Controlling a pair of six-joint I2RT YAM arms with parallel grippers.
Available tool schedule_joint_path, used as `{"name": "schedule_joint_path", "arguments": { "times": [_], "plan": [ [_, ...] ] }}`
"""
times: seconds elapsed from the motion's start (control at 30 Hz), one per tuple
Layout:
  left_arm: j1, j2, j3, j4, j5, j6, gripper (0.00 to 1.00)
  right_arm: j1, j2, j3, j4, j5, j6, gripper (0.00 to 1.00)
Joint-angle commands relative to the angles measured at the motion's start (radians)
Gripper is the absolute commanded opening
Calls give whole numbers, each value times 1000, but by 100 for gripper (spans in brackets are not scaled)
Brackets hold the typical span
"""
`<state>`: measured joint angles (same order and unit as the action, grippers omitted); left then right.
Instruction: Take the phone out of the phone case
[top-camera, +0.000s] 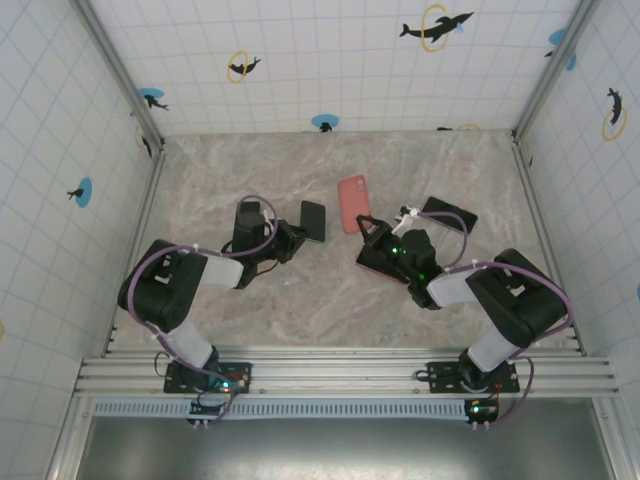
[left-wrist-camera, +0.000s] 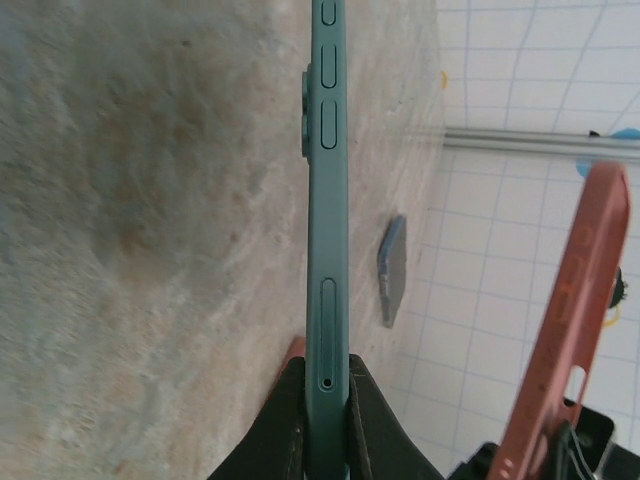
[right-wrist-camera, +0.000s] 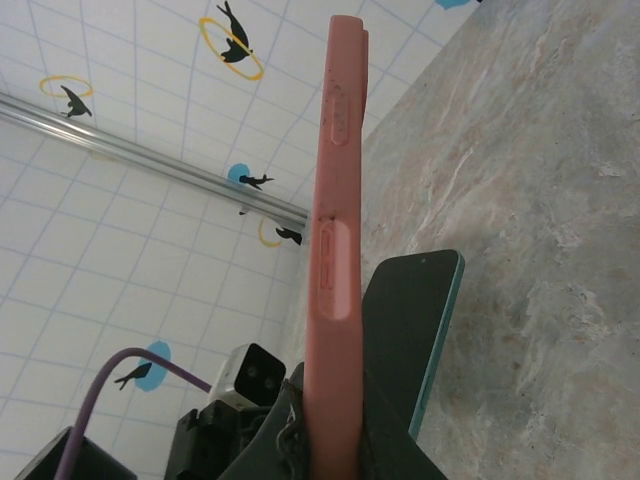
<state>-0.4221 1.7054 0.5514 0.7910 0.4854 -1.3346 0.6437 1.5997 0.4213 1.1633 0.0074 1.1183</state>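
The phone (top-camera: 313, 221) has a dark screen and a teal body, and it is lifted above the table. My left gripper (top-camera: 292, 235) is shut on its lower end. In the left wrist view the phone's teal side (left-wrist-camera: 326, 200) runs upward, pinched between the two black fingers (left-wrist-camera: 285, 420). The pink phone case (top-camera: 352, 203) hangs just to the phone's right, apart from it, with my right gripper (top-camera: 372, 228) shut on its near end. In the right wrist view the phone case (right-wrist-camera: 335, 250) stands edge-on in front of the phone (right-wrist-camera: 415, 330).
A second dark phone-like slab (top-camera: 449, 214) lies on the marble table (top-camera: 300, 300) to the right of the right gripper. Tiled walls (top-camera: 60, 180) with sea-animal stickers close in the left, back and right sides. A metal rail (top-camera: 340, 370) runs along the near edge.
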Motion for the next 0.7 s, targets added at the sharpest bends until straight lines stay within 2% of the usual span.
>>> {"name": "schedule_joint_path", "arguments": {
  "times": [0.0,0.37,0.67],
  "plan": [
    [38,32,34,120,25,16,0,8,8,-22,21,26,0,0],
    [58,129,83,155,65,0,0,13,37,-32,68,28,18,0],
    [63,160,70,150,69,-19,12,11,35,-44,68,32,21,0]
  ]
}}
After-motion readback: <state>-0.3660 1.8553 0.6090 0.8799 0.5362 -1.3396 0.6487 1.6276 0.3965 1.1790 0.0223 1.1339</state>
